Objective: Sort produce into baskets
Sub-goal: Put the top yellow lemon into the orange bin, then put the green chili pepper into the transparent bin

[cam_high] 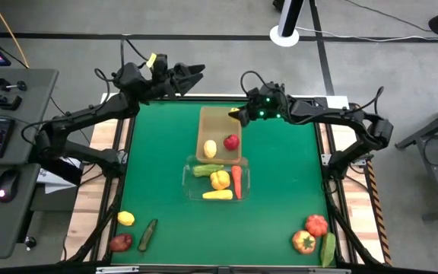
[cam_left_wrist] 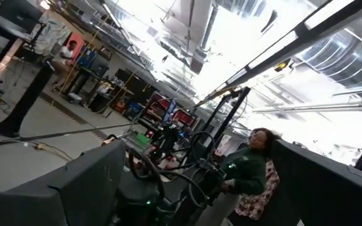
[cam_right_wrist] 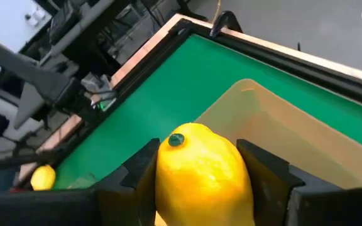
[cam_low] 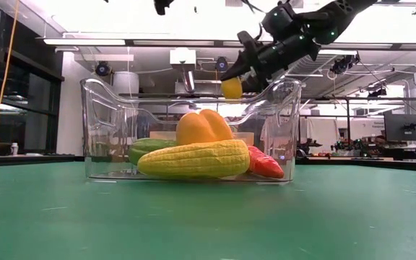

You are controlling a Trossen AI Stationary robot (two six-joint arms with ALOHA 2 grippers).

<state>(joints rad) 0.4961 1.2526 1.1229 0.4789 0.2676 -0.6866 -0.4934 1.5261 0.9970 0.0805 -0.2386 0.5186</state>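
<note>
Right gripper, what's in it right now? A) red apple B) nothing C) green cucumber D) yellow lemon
D: the right gripper is shut on a yellow lemon, its jaws pressed to either side of the fruit, and it hangs above the tan bin at the far end, where the high view shows a yellow spot at the gripper's tip.

Open green counter [cam_high: 158, 152] lies along the left and right sides. At the centre, the tan basket [cam_high: 207, 125] touches the clear basket [cam_high: 192, 183]; produce clusters at both near corners.
</note>
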